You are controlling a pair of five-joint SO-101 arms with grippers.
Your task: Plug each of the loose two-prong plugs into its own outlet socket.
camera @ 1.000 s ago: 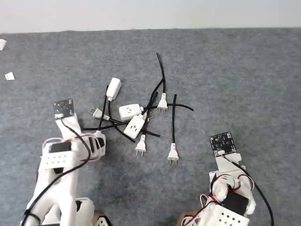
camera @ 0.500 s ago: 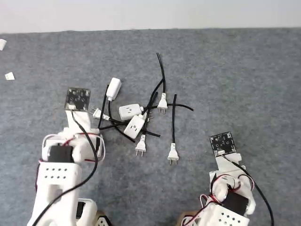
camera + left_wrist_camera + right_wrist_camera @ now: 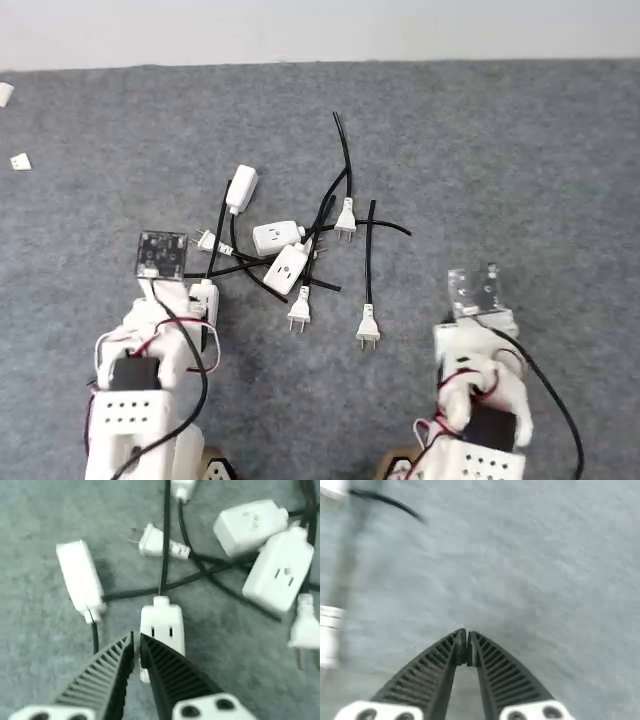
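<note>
We see the left gripper (image 3: 136, 641), jaws closed, just beside an outlet socket (image 3: 161, 622), and the right gripper (image 3: 466, 641), jaws closed, over the surface (image 3: 545, 555).

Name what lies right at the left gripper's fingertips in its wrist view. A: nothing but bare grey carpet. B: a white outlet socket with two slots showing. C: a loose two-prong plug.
B: the left gripper, its fingers together, has its tips right by a white outlet socket whose two dark slots face the camera.
</note>
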